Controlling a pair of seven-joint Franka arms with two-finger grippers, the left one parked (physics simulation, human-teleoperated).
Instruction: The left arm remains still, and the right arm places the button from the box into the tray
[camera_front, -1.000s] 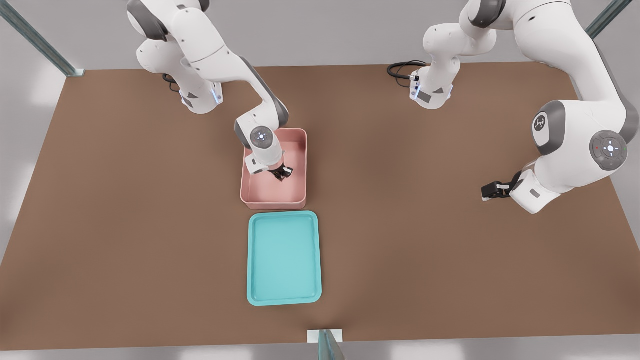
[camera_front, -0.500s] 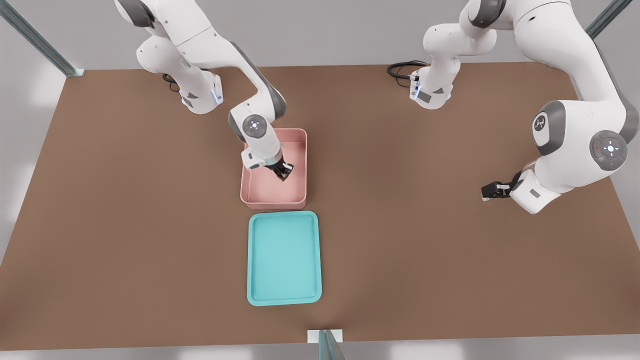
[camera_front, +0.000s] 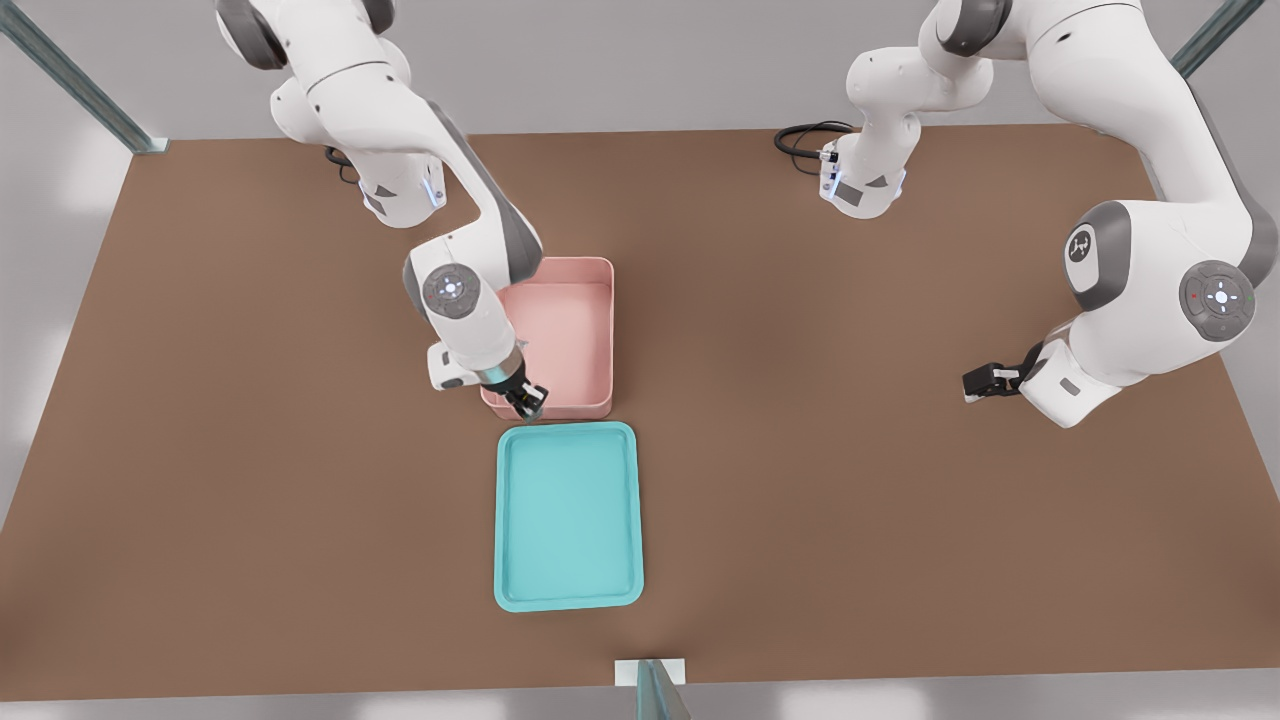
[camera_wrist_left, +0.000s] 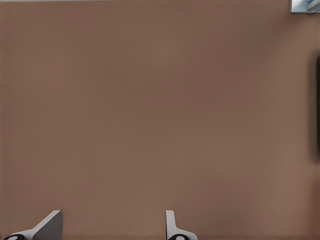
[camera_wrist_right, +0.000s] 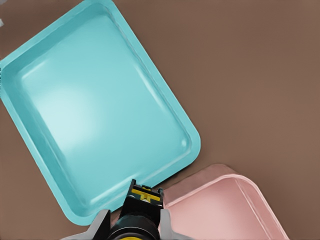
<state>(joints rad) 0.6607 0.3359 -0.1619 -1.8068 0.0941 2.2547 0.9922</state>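
The brown table (camera_front: 900, 480) fills the front view and bears the rest; the right arm (camera_front: 440, 200) reaches down from the far left of that view, its wrist bent over the near left corner of the box (camera_front: 590, 330); the tray (camera_front: 568, 598) lies flat just near of the box, the two close together with a thin strip of table between them, both long sides running near to far; the tray is the flatter and slightly larger of the pair, the box deeper with raised walls.

The gripper (camera_front: 527, 400) hangs above the box's near wall, by its left corner, just short of the tray's far edge; in the right wrist view the gripper (camera_wrist_right: 145, 192) looks down across the gap, with the tray (camera_wrist_right: 60, 200) and the box (camera_wrist_right: 260, 200) both below it; its black fingers (camera_wrist_right: 134, 191) are pinched on the button (camera_wrist_right: 144, 196), of which only a bit of yellow cap and dark base show between them; the button is thus held in the air over the box's near edge, not lying in either container.
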